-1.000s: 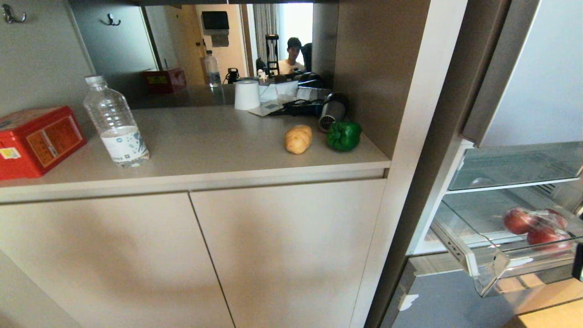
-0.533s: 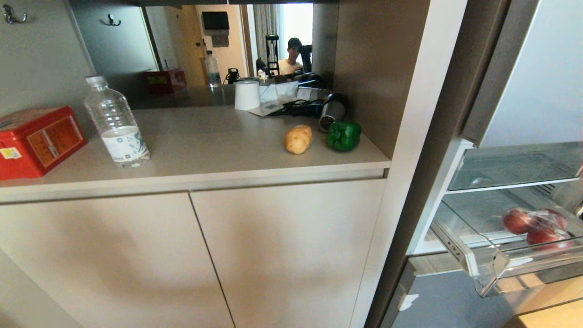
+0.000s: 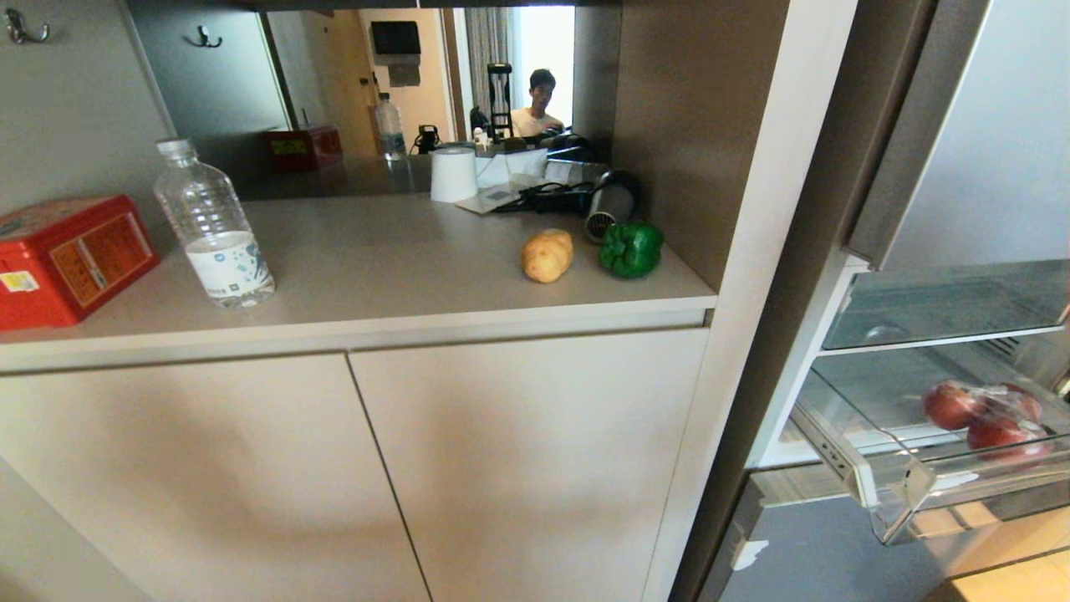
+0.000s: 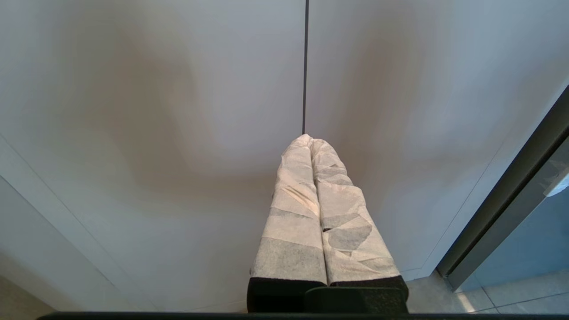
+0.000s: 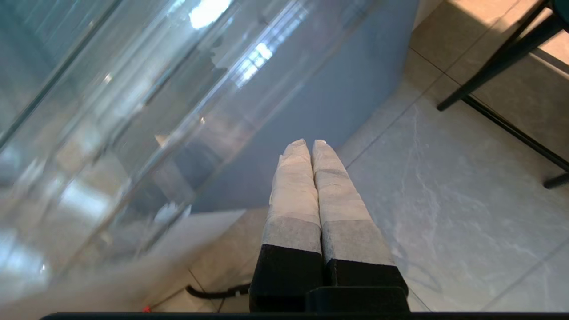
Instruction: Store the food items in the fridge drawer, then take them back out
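Observation:
A tan potato [image 3: 547, 255] and a dark-green bell pepper [image 3: 631, 249] lie side by side on the counter [image 3: 376, 276], near its right end. The clear fridge drawer [image 3: 911, 489] stands pulled out at the lower right, with red round fruits [image 3: 978, 414] showing in the clear bin behind its rim. Neither arm shows in the head view. My right gripper [image 5: 310, 144] is shut and empty, low beside the drawer's clear wall [image 5: 111, 133], pointing at the tiled floor. My left gripper [image 4: 310, 138] is shut and empty, facing the cabinet doors.
A water bottle [image 3: 213, 226] and a red box [image 3: 67, 255] stand on the counter's left. A paper roll [image 3: 453, 174] and a hair dryer [image 3: 606, 209] sit at the back. A person shows in the mirror [image 3: 539, 104]. A dark chair leg [image 5: 502, 58] crosses the floor.
A dark part of my right arm at the head view's right edge a second ago has dropped out of view. The food items and the drawer have not moved.

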Available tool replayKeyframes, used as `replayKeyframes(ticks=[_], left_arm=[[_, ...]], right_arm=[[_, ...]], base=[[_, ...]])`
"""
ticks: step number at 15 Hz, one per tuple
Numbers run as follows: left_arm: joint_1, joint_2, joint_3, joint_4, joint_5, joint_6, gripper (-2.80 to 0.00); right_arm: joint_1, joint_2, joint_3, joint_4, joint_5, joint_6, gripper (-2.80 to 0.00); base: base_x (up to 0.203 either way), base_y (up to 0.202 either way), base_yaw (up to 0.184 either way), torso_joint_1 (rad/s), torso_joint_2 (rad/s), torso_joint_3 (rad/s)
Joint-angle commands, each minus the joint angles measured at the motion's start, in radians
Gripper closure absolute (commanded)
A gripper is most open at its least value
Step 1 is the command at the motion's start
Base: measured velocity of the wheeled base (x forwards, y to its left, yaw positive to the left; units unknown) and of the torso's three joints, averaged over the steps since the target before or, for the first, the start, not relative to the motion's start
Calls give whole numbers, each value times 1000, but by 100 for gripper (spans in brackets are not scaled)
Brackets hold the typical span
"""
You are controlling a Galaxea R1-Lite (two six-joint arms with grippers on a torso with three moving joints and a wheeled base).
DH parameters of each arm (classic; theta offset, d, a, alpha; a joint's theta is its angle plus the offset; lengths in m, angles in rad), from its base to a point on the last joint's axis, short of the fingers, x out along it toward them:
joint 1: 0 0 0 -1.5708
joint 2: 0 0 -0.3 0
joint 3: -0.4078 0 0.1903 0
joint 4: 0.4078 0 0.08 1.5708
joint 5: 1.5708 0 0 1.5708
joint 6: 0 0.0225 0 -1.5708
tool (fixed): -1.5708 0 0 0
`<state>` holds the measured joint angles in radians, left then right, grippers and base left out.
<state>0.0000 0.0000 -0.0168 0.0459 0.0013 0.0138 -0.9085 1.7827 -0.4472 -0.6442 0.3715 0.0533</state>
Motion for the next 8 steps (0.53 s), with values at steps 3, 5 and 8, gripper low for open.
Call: replayKeyframes(ticks=[3, 5, 8], left_arm=[[0, 0, 0, 1, 0, 0, 0], [0, 0, 0, 0, 0, 0, 0], [0, 1, 0, 0, 0, 0, 0]], right_arm=[[21, 180, -134, -28, 3, 34, 0], [48, 224, -175, -32, -2, 41, 0], [85, 271, -224, -34, -7, 69, 0]], base=[[0, 0, 0, 0, 0, 0], [0, 0, 0, 0, 0, 0], [0, 0, 0, 0, 0, 0]])
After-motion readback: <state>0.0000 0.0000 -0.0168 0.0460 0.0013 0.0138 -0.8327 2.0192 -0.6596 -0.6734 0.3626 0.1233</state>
